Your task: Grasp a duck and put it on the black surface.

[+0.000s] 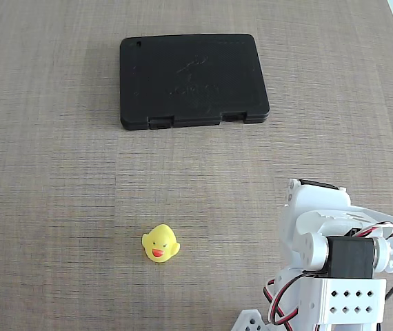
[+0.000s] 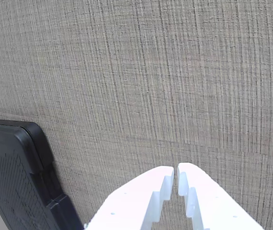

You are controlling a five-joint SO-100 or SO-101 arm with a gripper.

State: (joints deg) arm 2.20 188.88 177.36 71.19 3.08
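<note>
The duck (image 1: 160, 244) sits on the desk (image 1: 58, 158), well apart from the black surface (image 1: 193, 81). In the wrist view the pincer (image 2: 176, 167) is closed and empty, its 2 tips nearly touching

Layout on the table

In the fixed view the black surface (image 1: 194, 81) is lying at the far middle of the table (image 1: 52, 172), the duck (image 1: 160, 243) is sitting well apart nearer the camera, and the arm (image 1: 334, 265) is standing at the duck's right.
</note>
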